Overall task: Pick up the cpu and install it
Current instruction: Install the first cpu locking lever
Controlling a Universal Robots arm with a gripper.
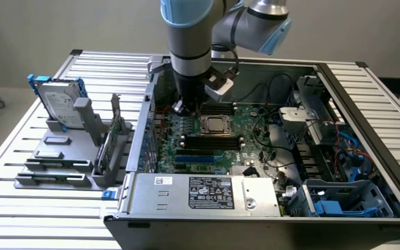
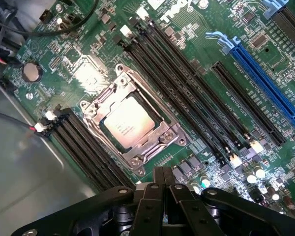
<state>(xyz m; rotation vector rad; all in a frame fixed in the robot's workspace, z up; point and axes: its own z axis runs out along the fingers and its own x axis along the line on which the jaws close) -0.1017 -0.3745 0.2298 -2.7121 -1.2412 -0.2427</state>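
Note:
The cpu [image 1: 216, 124], a small square chip with a shiny silver top, lies flat in the metal socket frame [image 2: 96, 110] on the green motherboard [image 1: 255, 140] inside the open computer case. In the wrist view the cpu [image 2: 128, 122] sits square within that frame, with black memory slots on both sides. My gripper [image 1: 184, 108] hangs over the board just to the exterior view's left of the socket. The wrist view shows the gripper [image 2: 162, 173] with its black fingers pressed together and nothing between them, a short way from the chip and apart from it.
A silver hard drive [image 1: 60, 104] with blue brackets stands in a grey fixture [image 1: 54, 166] at the exterior view's left, outside the case. The power supply [image 1: 207, 192] fills the case's near side. Cables [image 1: 270, 94] and a drive cage [image 1: 339, 200] crowd the exterior view's right.

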